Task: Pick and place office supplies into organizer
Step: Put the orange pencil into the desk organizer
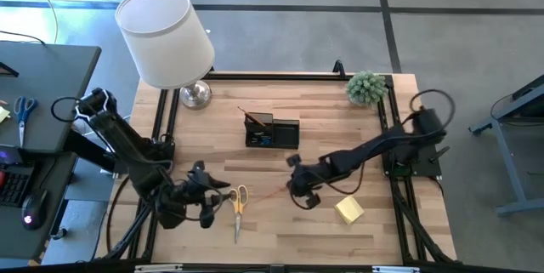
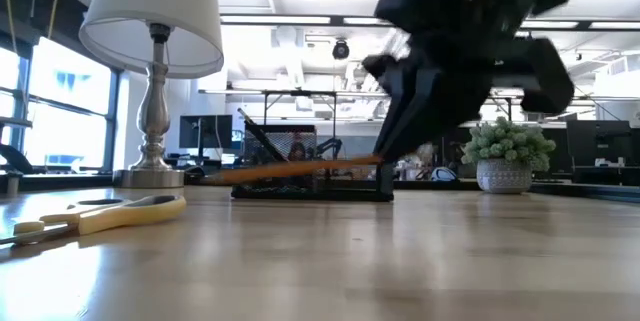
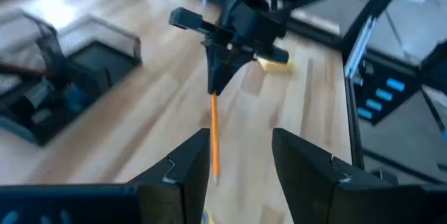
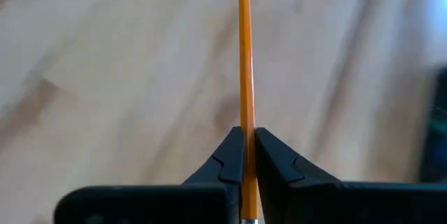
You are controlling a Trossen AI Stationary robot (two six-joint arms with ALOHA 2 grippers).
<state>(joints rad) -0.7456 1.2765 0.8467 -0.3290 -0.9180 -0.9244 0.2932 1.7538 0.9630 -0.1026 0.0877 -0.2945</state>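
Just in front of the black organizer, toward the table's near edge, the orange pencil sits pinched near one end between the right gripper fingers, its long free end sticking out low over the wood. It's light, thin and stiff, I'd say, so a grip that far out could let it pivot or slip, and closer to the middle would steady it. The left gripper is moving spread open, further from the organizer, beside the yellow-handled scissors, with the yellow sticky-note pad off past the right gripper.

Your wooden table carries lamp and plant at far corners; organizer mid-table; scissors, sticky-note pad near front edge.
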